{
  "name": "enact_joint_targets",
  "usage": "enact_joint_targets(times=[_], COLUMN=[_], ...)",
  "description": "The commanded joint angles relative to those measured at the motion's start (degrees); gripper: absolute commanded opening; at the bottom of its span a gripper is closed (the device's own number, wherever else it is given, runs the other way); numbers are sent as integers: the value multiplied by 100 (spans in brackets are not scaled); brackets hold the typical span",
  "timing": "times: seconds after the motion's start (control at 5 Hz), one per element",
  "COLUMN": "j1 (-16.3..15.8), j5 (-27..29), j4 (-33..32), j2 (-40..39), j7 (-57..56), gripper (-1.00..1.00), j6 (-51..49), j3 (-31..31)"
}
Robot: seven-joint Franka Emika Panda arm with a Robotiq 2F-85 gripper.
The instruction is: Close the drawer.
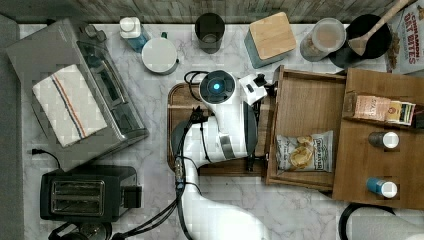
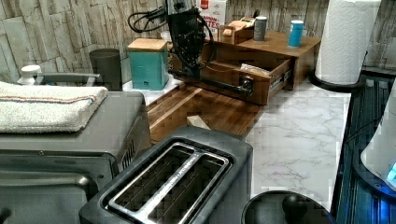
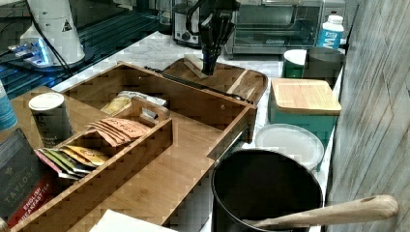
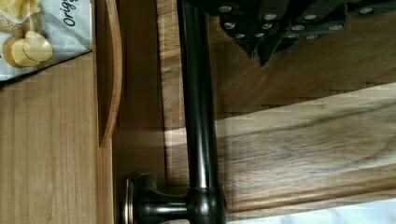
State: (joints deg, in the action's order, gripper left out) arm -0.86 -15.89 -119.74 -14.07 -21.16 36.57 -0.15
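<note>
The shallow brown wooden drawer (image 1: pixel 305 105) stands pulled well out of its cabinet, at centre right of the top view, a chip bag (image 1: pixel 304 151) lying inside. The black gripper (image 4: pixel 261 49) hangs just outside the long black bar handle (image 4: pixel 198 112), over the flat rounded-corner wooden serving tray (image 2: pixel 219 109); its jaws appear pressed together, pinching nothing. To do this well, I judge the gripper should meet the bar near its middle and push squarely toward the cabinet, so the drawer does not skew on its runners. Readable writing: "Orig" on the bag in the wrist view, "BITES" on the cereal box (image 1: pixel 407 37), "ENGLISH BREAKFAST TEA" on a dark tea box (image 3: pixel 21 188).
</note>
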Motion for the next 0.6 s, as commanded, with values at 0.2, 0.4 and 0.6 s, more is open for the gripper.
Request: enact_joint_targets(times=[0.2, 0.4, 0.6], j1=[-265, -288, -281], j5=[-300, -319, -415], j4=[37, -50, -192], j2=[-323, -350, -231], j7=[300, 278, 92], gripper=[-100, -100, -100], j6=[675, 727, 812], j3=[98, 34, -35])
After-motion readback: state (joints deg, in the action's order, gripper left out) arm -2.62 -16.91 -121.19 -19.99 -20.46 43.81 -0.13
